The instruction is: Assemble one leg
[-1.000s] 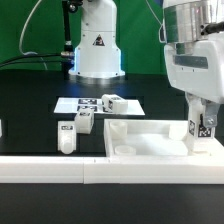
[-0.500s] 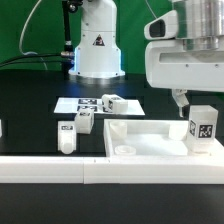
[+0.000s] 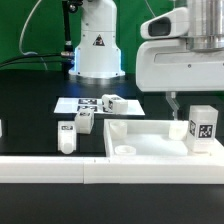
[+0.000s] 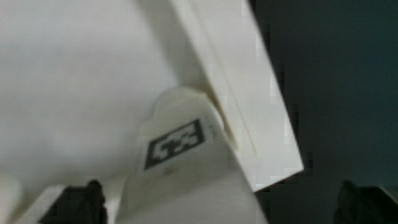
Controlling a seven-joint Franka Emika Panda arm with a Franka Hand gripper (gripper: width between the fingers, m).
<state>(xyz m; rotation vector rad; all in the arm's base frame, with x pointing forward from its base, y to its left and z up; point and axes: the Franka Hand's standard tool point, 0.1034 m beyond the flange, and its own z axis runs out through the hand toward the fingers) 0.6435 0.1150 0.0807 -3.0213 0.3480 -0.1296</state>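
Observation:
A short white leg (image 3: pixel 203 127) with a black-and-white tag stands upright in the corner of the large white tray-like part (image 3: pixel 150 141) at the exterior view's right. My gripper (image 3: pixel 193 100) hangs just above it, open and empty; one dark finger (image 3: pixel 172 102) shows beside the leg's top. In the wrist view the leg (image 4: pixel 175 150) lies between my two spread fingertips (image 4: pixel 71 205), against the tray's wall (image 4: pixel 231 80). Midway between the fingertips the gripper (image 4: pixel 217 210) holds nothing.
Two more white legs (image 3: pixel 67 135) (image 3: pixel 85 121) lie on the black table at the left. A third (image 3: pixel 112 101) rests on the marker board (image 3: pixel 75 105). A white rail (image 3: pixel 60 168) runs along the front. The robot base (image 3: pixel 97 45) stands behind.
My gripper has opened, let go of the leg and risen. The leg stays standing in the tray's corner.

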